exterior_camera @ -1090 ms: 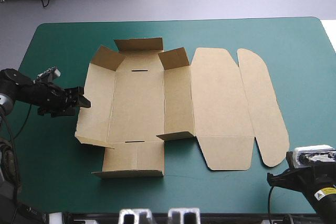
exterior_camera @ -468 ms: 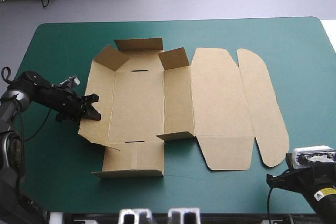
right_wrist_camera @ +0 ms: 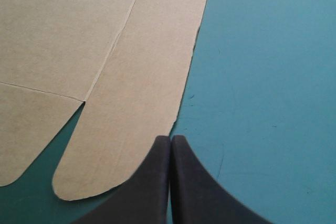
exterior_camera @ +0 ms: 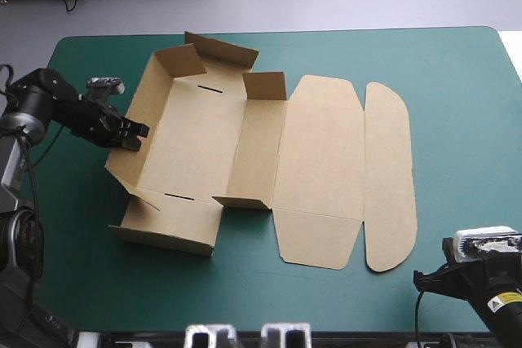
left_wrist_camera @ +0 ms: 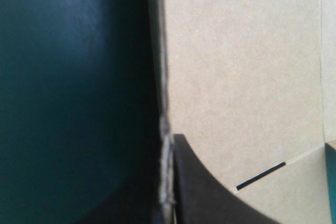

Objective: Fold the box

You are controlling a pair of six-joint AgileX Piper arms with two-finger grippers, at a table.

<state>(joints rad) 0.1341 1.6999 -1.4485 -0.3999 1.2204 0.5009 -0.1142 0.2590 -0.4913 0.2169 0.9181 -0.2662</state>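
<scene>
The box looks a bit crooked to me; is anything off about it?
Yes: the box lies askew, its creases slanting against the edges of the table, while the left gripper pinches its raised left wall. No tear or crushing shows.

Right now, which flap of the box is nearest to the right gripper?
The long rounded flap at the right end of the box: the shut right gripper is right beside its curved edge, while the others lie farther left.
</scene>
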